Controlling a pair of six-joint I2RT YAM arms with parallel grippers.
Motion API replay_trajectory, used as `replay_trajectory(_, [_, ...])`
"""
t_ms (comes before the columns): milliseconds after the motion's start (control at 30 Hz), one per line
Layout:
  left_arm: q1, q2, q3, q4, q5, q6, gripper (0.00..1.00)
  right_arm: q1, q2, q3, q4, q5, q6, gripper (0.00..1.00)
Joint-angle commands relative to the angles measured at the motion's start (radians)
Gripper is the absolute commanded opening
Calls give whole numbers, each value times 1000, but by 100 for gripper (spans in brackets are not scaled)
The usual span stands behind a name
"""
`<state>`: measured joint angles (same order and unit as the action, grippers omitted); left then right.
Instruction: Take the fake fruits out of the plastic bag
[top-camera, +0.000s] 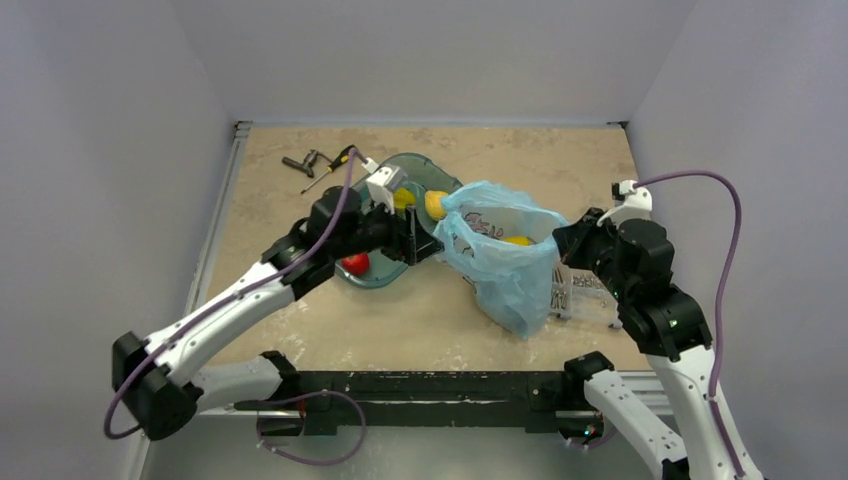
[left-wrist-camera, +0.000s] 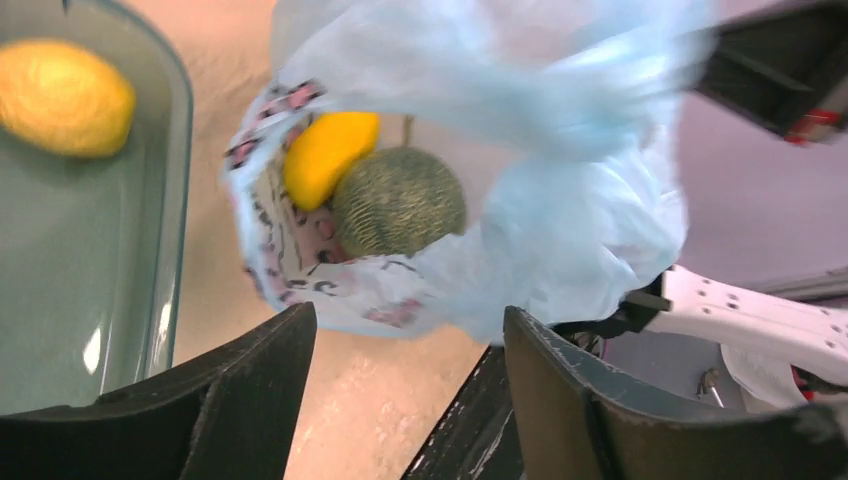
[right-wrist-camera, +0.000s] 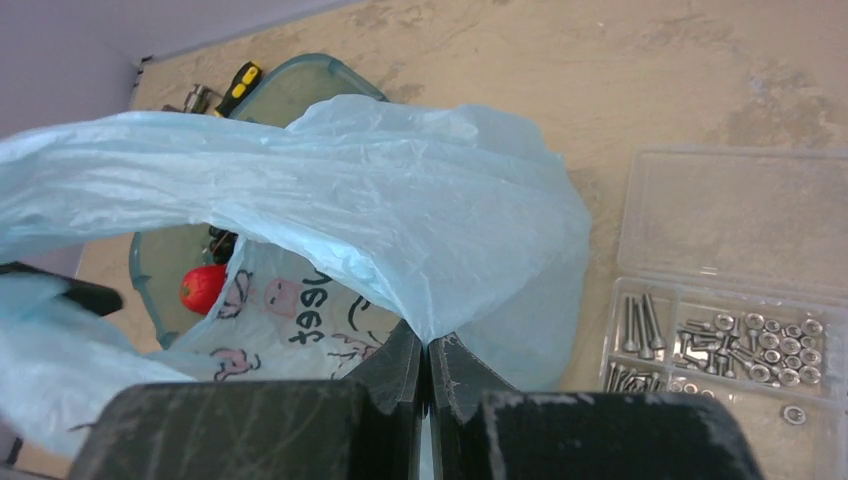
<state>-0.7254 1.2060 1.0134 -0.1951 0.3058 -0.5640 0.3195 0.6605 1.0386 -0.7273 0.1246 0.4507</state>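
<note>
The light-blue plastic bag (top-camera: 500, 262) stands open at mid-table, its pink-and-white print facing the left arm. In the left wrist view the round dull-green fruit (left-wrist-camera: 398, 200) and the yellow mango (left-wrist-camera: 325, 150) lie side by side inside the plastic bag (left-wrist-camera: 560, 220). From above only the mango (top-camera: 517, 240) shows. My left gripper (left-wrist-camera: 410, 335) is open just outside the bag's left rim, with nothing between its fingers (left-wrist-camera: 260, 390). My right gripper (right-wrist-camera: 428, 345) is shut on the bag's (right-wrist-camera: 400, 200) right rim and holds it up.
A teal tray (top-camera: 440, 180) behind the left gripper (top-camera: 430, 240) holds yellow fruits (top-camera: 436, 204) and a red fruit (top-camera: 355, 263). A clear box of screws (right-wrist-camera: 720, 340) lies right of the bag, under the right gripper (top-camera: 558, 238). A screwdriver and tools (top-camera: 310, 163) lie at the back left.
</note>
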Motion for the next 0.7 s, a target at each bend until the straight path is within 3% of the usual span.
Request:
replay_trajectory(0, [-59,-216,-69,62,-50,26,64,-2,16,23,25,-105,-15,0])
replay_trajectory(100, [-165,-336,-160,160,-169,48,61,-1,34,25,38,-122,7,0])
replay_trajectory(200, [-272,-362,-152,251,-227,104,66,-3,48,27,50,-122,11,0])
replay_trajectory(367, [-471,-186,113,78,-422,376,72,-3,48,54,47,-122,11,0])
replay_trajectory(500, [-526,-25,249,65,-483,460,70,-2,41,68,41,-122,18,0])
replay_trajectory(567, [-525,48,279,89,-488,483,66,-2,36,70,39,-145,24,0])
replay_trajectory(667, [-526,181,380,-8,-556,459,51,-2,28,71,44,-148,38,0])
